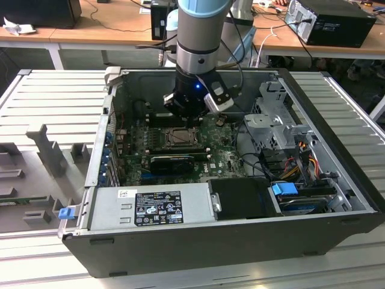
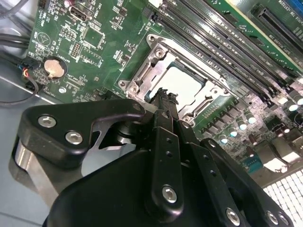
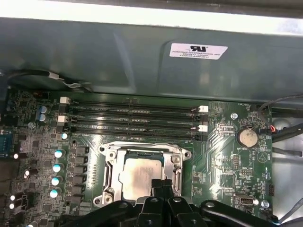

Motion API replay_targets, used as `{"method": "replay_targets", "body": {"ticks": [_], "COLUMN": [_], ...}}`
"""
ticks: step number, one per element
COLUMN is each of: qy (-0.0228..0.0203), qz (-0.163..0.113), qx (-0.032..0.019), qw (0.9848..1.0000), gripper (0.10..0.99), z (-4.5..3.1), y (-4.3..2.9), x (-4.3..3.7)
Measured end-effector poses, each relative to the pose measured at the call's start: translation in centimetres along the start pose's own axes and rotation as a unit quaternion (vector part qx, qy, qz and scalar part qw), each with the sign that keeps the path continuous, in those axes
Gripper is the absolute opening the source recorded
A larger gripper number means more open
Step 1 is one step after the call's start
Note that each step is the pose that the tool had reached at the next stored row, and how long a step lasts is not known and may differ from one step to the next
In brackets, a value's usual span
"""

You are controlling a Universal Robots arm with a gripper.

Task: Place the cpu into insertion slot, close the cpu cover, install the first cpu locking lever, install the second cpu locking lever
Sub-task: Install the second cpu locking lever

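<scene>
Steel walls of the open computer case [image 1: 337, 180] ring the green motherboard [image 3: 227, 142], leaving the arm free room only from above. Memory slots [image 3: 132, 118] lie just beside the socket. In both wrist views the gripper [image 2: 163, 101] hangs over the socket's near edge with its black fingers [image 3: 161, 187] drawn together, nothing visible between them. Pale, matte and square, the cpu [image 3: 139, 172] sits flat in the socket. Around it, the thin stamped-metal cpu cover [image 3: 111, 158] lies down, framing the chip.
</scene>
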State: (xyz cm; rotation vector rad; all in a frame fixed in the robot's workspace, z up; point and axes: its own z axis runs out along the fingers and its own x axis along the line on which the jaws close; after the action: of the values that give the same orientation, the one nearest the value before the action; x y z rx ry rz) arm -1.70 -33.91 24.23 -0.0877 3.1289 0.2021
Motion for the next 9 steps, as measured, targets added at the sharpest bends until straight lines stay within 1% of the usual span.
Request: {"method": "replay_targets", "body": {"ticks": [9], "qy": [0.0], "qz": [0.0], "qx": [0.0001], "qw": [1.0], "gripper": [0.106], "z": [-0.09], "y": [-0.6], "x": [0.03]}}
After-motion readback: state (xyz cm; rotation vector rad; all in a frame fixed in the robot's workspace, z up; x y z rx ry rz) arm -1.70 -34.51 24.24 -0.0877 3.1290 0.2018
